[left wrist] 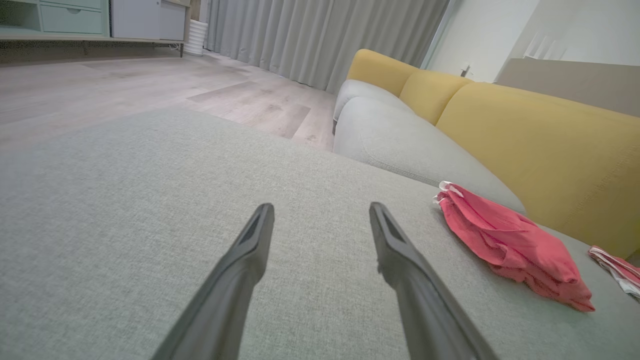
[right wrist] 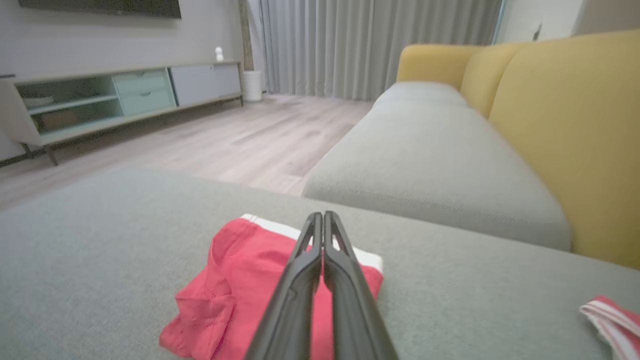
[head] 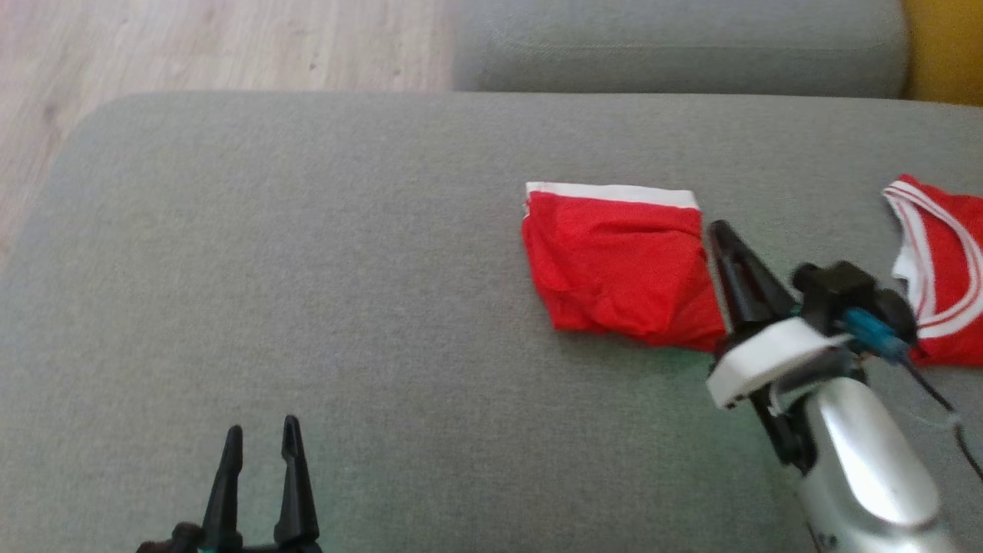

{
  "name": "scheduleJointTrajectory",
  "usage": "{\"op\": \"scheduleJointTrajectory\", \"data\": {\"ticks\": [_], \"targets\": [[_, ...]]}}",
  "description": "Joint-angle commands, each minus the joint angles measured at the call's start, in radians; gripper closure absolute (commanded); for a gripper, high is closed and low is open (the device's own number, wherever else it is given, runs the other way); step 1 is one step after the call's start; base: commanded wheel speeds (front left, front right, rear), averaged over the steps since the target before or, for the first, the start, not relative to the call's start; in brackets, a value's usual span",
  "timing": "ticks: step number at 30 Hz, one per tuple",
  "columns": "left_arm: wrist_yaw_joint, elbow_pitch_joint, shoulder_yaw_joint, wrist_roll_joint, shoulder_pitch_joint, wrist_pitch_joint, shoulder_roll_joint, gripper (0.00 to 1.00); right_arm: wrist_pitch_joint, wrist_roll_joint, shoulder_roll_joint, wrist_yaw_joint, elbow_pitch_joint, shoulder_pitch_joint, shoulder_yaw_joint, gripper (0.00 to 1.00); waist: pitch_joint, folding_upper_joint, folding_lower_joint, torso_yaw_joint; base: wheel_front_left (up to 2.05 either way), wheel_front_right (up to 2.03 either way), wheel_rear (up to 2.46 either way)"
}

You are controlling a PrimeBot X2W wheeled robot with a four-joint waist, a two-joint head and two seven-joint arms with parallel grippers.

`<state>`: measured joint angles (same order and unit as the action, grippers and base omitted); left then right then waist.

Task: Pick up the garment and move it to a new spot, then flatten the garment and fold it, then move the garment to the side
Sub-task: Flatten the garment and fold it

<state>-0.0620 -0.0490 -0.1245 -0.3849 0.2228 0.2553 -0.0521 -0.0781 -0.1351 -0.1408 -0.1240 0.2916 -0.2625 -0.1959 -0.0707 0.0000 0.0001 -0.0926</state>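
Left gripper (head: 261, 426): low at the near left of the grey seat cushion (head: 307, 269), both dark fingers pointing away from the robot. Jaws fully open, nothing between them. In the left wrist view (left wrist: 321, 207) bare cushion shows through the gap.

Folded red shorts (head: 614, 269): lying on the same cushion, right of centre and well apart from the left gripper. The white waistband runs along the far edge. The near edge is uneven and slightly rumpled. From the left wrist view the shorts (left wrist: 510, 245) sit off to the right as a low, layered heap.

Right gripper (head: 719, 228): just beside the right edge of the shorts, fingers running alongside that edge with the tips near the waistband corner. Fingers pressed together, no cloth seen between them (contact with the fabric cannot be told). In the right wrist view the closed fingers (right wrist: 322, 215) cross in front of the shorts (right wrist: 235, 285). The silver forearm rises from the lower right and leans up and to the left, with the pale wrist block behind the fingers.

Second red garment with white stripes (head: 944, 269): at the far right edge, apart from the shorts.

Count: two red garments, two grippers, two fingers each, two grey seat cushions. A yellow backrest (left wrist: 540, 150) stands behind them.
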Motion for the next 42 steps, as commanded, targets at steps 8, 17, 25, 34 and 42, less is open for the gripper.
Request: {"op": "scheduleJointTrajectory", "data": {"ticks": [8, 17, 25, 34, 42], "targets": [[-0.004, 0.014, -0.005, -0.006, -0.081, 0.006, 0.002, 0.00, -0.024, 0.031, 0.043, -0.007, 0.318, -0.179, -0.091, 1.00, -0.051, 0.0000, -0.0001, -0.066, 0.00, 0.00, 0.00], [-0.002, 0.002, -0.002, -0.008, -0.088, 0.006, 0.002, 0.00, -0.081, -0.021, 0.080, -0.007, 0.510, -0.235, -0.239, 1.00, -0.052, 0.0000, -0.0001, -0.083, 0.00, 0.00, 0.00], [0.003, 0.003, 0.008, -0.011, -0.074, 0.006, 0.002, 0.00, -0.045, -0.162, 0.048, -0.007, 0.508, -0.209, -0.486, 1.00, -0.042, 0.0000, -0.0001, -0.056, 0.00, 0.00, 0.00], [0.010, 0.001, 0.033, -0.012, -0.051, 0.006, 0.002, 0.00, -0.127, -0.261, -0.041, -0.007, 0.339, -0.162, -0.432, 0.83, 0.007, 0.0000, -0.0001, -0.008, 0.00, 0.00, 0.00], [0.001, -0.003, 0.064, 0.006, -0.010, 0.006, 0.002, 0.00, -0.153, -0.205, -0.103, -0.007, 0.118, 0.005, -0.177, 0.00, 0.052, 0.0000, -0.0001, 0.044, 0.00, 0.00, 0.00]]}}
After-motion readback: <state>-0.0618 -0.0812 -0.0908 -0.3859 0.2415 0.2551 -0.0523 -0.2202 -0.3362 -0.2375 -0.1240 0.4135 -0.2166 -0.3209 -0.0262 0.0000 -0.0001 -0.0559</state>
